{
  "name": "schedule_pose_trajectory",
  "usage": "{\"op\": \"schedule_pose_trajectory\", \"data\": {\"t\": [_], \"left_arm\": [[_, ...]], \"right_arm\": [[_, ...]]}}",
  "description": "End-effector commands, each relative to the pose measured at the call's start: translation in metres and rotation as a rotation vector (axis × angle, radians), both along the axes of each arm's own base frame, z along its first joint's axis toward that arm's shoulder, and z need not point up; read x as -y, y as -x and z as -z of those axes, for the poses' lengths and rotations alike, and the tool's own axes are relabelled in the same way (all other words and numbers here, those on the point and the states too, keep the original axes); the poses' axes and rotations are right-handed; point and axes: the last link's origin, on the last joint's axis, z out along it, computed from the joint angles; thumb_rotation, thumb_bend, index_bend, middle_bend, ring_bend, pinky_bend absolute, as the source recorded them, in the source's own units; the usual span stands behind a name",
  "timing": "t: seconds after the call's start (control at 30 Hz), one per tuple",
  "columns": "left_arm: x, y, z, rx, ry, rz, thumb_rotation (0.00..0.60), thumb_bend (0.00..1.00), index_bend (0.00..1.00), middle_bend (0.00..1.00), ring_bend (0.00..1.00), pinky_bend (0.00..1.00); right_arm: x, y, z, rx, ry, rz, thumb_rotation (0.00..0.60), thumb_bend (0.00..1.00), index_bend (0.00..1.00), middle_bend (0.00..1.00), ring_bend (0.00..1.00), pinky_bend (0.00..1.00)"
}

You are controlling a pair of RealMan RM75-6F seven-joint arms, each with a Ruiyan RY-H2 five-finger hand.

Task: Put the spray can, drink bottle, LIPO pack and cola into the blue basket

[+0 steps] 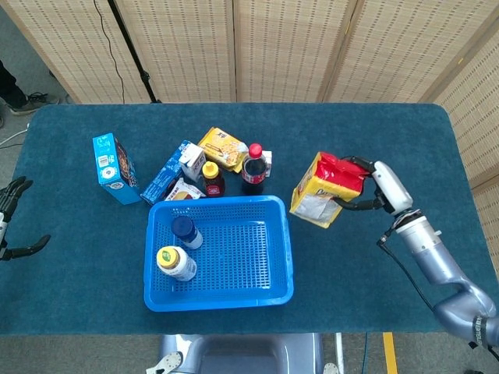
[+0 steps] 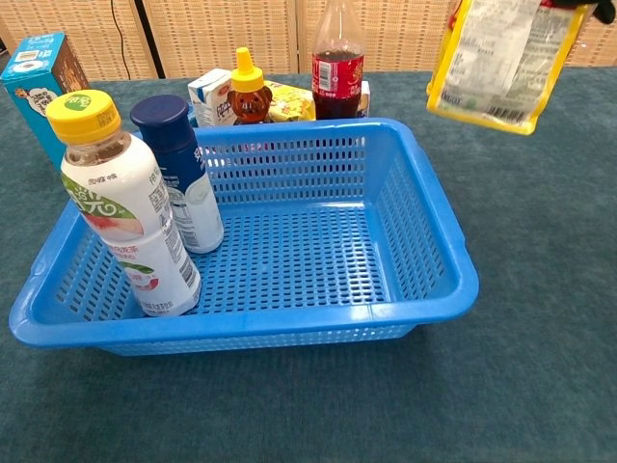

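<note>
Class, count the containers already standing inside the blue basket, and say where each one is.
2. The drink bottle with the yellow cap stands in the left front corner of the blue basket; the spray can with the dark blue cap stands just behind it. None looks hidden.

1. LIPO pack [image 2: 501,60]: back face toward the chest camera, with a barcode and blocks of fine print, too small to read. Brand name not legible in either view.
2. Drink bottle [image 2: 123,214] with yellow cap, standing in the blue basket [image 2: 424,289]: green and white label with large Chinese characters, not clear enough to make out.
3. Cola [image 2: 337,68]: red label with white lettering, illegible.
4. Spray can [image 2: 179,174]: pale label, print too blurred to read.
5. Blue box [image 2: 39,77], far left: white panel of small print on top, unreadable.
6. Honey bottle [image 2: 249,92] and carton [image 2: 214,96]: no legible text.
</note>
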Motion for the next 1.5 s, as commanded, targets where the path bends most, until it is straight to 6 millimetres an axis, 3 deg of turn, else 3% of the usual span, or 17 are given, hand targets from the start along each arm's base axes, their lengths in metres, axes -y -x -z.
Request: {"op": "schedule_pose_trajectory", "data": {"t": [0.03,0.2,0.5,1.1,1.13,1.2,1.27,1.4,1.5], "left_arm": [[0.000,0.000,0.000,-0.003,0.002,0.002,0.600,0.24,0.00,0.00,0.00,0.00],[0.000,0.001,-0.001,0.000,-0.001,-0.002,0.600,0.24,0.00,0.00,0.00,0.00],[0.002,0.004,-0.003,0.008,-0.007,-0.010,0.600,0.24,0.00,0.00,0.00,0.00],[0.001,0.004,-0.003,0.012,0.001,-0.002,0.600,0.24,0.00,0.00,0.00,0.00],[0.002,0.004,-0.004,0.013,0.000,-0.002,0.600,0.24,0.00,0.00,0.00,0.00],[0.002,0.004,-0.004,0.016,0.000,-0.003,0.600,0.24,0.00,0.00,0.00,0.00],[0.002,0.005,-0.004,0.019,0.001,-0.006,0.600,0.24,0.00,0.00,0.00,0.00],[0.002,0.005,-0.005,0.019,0.003,-0.004,0.600,0.24,0.00,0.00,0.00,0.00],[0.002,0.005,-0.004,0.017,0.005,0.000,0.600,0.24,0.00,0.00,0.00,0.00]], "right_arm": [[-0.007,-0.011,0.019,-0.035,-0.037,-0.050,0.600,0.73,0.57,0.63,0.63,0.67],[-0.005,-0.035,0.047,-0.065,-0.043,-0.111,0.600,0.73,0.57,0.63,0.63,0.67],[0.006,-0.080,0.066,-0.013,-0.038,-0.148,0.600,0.73,0.57,0.63,0.63,0.67],[0.015,-0.113,0.122,-0.067,-0.096,-0.149,0.600,0.73,0.56,0.62,0.60,0.65],[0.014,-0.111,0.126,-0.097,-0.101,-0.167,0.600,0.71,0.55,0.60,0.56,0.61],[0.012,-0.107,0.128,-0.126,-0.102,-0.192,0.600,0.66,0.51,0.50,0.42,0.44],[0.012,-0.101,0.127,-0.154,-0.087,-0.221,0.600,0.61,0.43,0.32,0.21,0.17],[0.009,-0.093,0.121,-0.189,-0.065,-0.266,0.600,0.55,0.24,0.12,0.03,0.02],[0.006,-0.089,0.114,-0.205,-0.030,-0.277,0.600,0.36,0.07,0.01,0.00,0.00]]}}
